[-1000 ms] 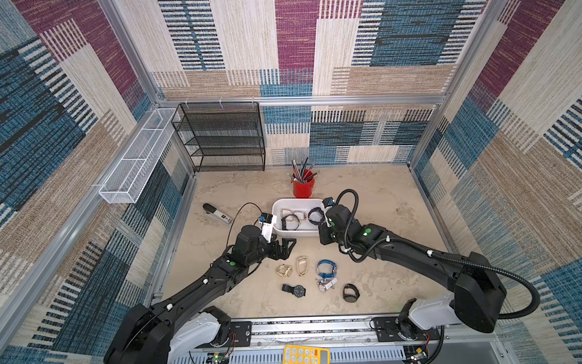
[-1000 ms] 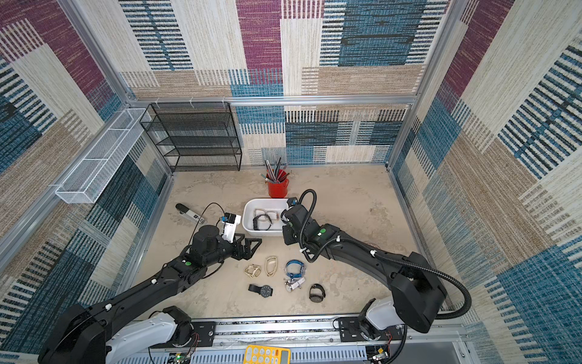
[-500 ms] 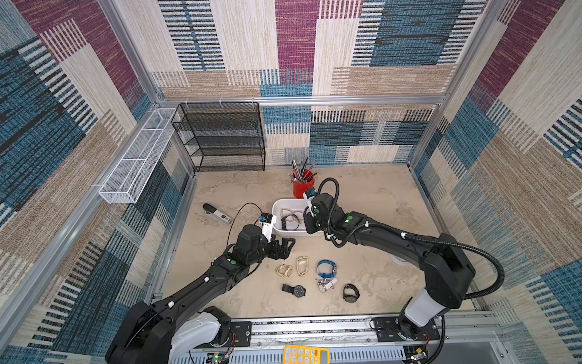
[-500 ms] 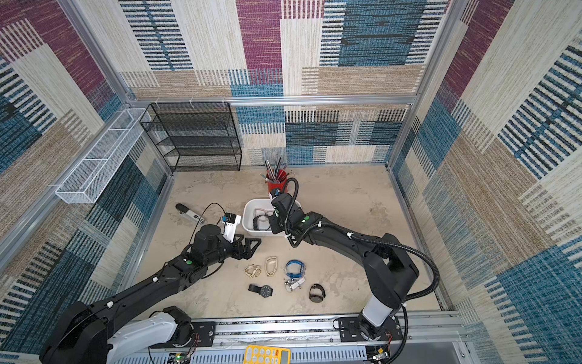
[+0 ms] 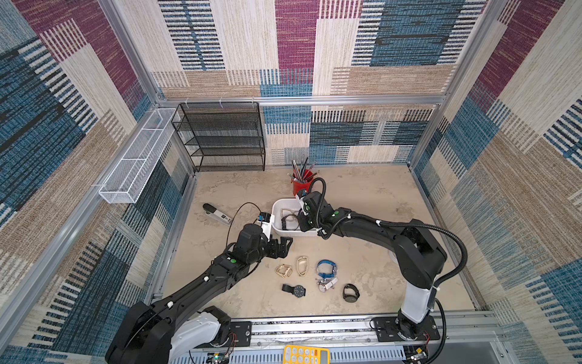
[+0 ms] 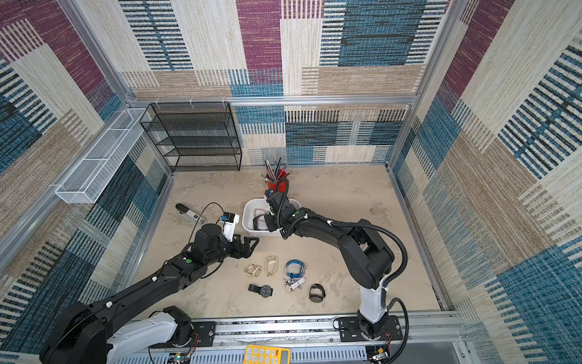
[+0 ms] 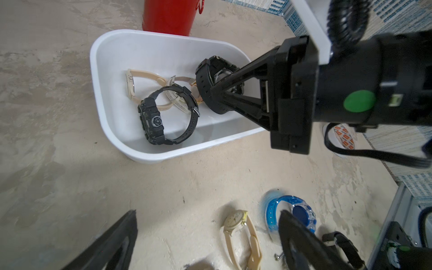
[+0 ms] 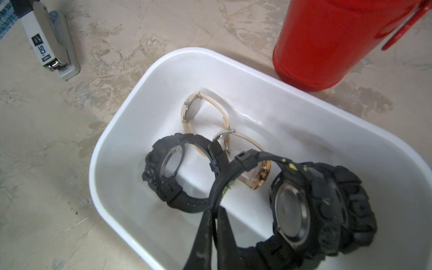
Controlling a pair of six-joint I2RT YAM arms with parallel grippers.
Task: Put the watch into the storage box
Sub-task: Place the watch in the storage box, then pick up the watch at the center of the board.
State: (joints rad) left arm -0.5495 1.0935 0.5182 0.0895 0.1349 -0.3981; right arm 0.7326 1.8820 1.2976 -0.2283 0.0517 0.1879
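Strap first: my right gripper (image 8: pixel 215 211) is pinched fully closed on the band of the black watch (image 8: pixel 304 205). Its loop stands on edge and the heavy case hangs just beside my jaws. All of it is within the rim of the storage box (image 8: pixel 292 109), which sits mid-desk in front of the red cup (image 8: pixel 327 46). Whether the case touches the box floor I cannot tell. My left gripper (image 5: pixel 283 245) is spread wide and empty off the box's near corner, so I judge the release is the right's, straight down
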